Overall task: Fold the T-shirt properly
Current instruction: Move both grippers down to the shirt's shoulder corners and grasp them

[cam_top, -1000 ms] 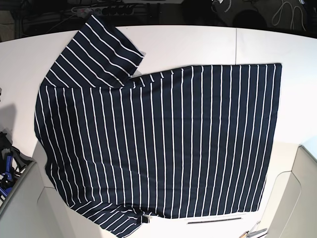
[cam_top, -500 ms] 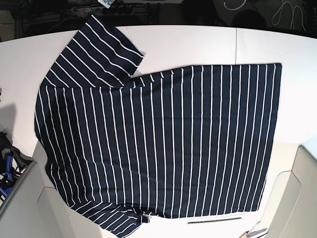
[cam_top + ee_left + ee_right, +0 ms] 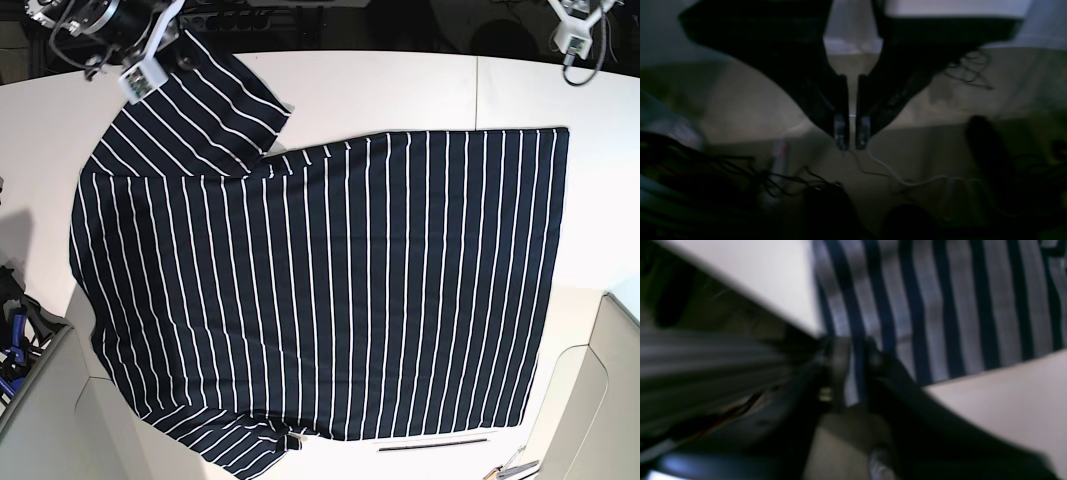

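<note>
Centrally, the T-shirt (image 3: pixel 320 290) lies spread flat on the white table (image 3: pixel 400 90), one sleeve reaching the far-left edge. Right gripper (image 3: pixel 853 356) (arm entering at the far-left corner) hovers over that sleeve's hem, fingers slightly parted with striped fabric visible between them. Left gripper (image 3: pixel 851 133), at the far right, hangs beyond the table, jaws nearly together, holding nothing.
</note>
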